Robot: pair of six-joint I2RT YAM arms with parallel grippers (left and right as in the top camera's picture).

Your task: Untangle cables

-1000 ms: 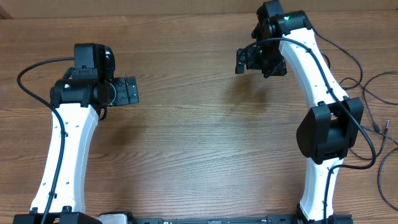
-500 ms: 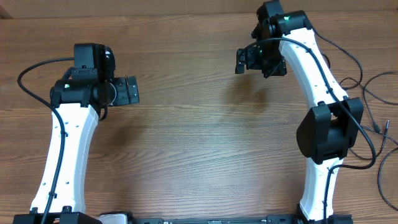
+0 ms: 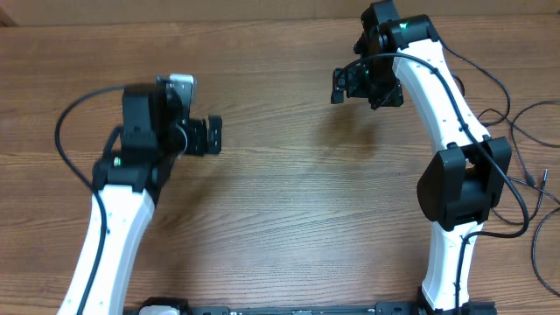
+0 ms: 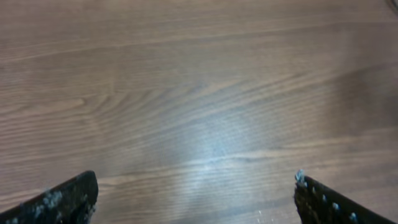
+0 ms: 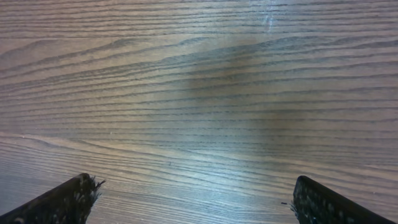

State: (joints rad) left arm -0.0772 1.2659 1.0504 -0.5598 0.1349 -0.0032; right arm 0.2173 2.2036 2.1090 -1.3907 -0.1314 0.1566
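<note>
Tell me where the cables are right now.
In the overhead view the cables lie in loose loops at the far right edge of the table, just outside the elbow of the right arm; neither wrist view shows them.

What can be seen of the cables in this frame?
The cables are thin black cords, flexible-looking, lying in long loose loops on the wooden table at its right edge, beside the right arm. Several strands cross one another and some run out of the picture. A small plug-like end shows near the edge, too small to identify. Nothing grips them; the wrist views do not show them.
</note>
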